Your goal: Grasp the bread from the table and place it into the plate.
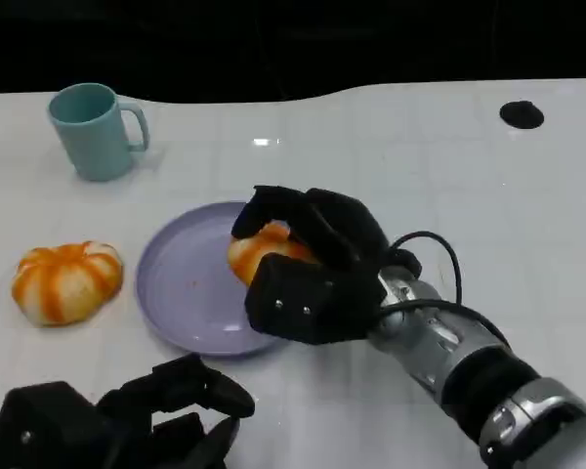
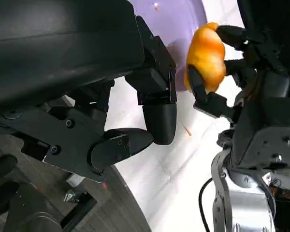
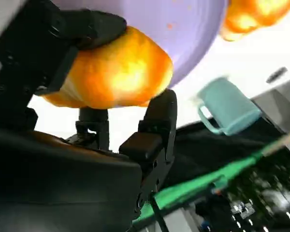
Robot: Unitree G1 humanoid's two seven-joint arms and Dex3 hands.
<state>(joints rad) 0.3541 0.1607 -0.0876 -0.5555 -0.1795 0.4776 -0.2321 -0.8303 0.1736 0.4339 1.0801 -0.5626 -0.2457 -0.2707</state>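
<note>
In the head view I am seeing my right hand (image 1: 308, 264) grasping one bread (image 1: 264, 249) over the right part of the purple plate (image 1: 181, 283), while a second bread (image 1: 66, 280) is lying on the white table (image 1: 391, 156) left of the plate, near a teal mug (image 1: 93, 130), and my left hand (image 1: 127, 420) is staying low with fingers curled on nothing. In the left wrist view the bread (image 2: 207, 58) is sitting between the right hand's fingers (image 2: 203, 92) beside the plate's rim (image 2: 183, 19), and the left hand's fingers (image 2: 154, 116) are holding nothing. In the right wrist view the fingers (image 3: 87, 26) are clasping the bread (image 3: 116, 72) against the plate (image 3: 183, 29).
</note>
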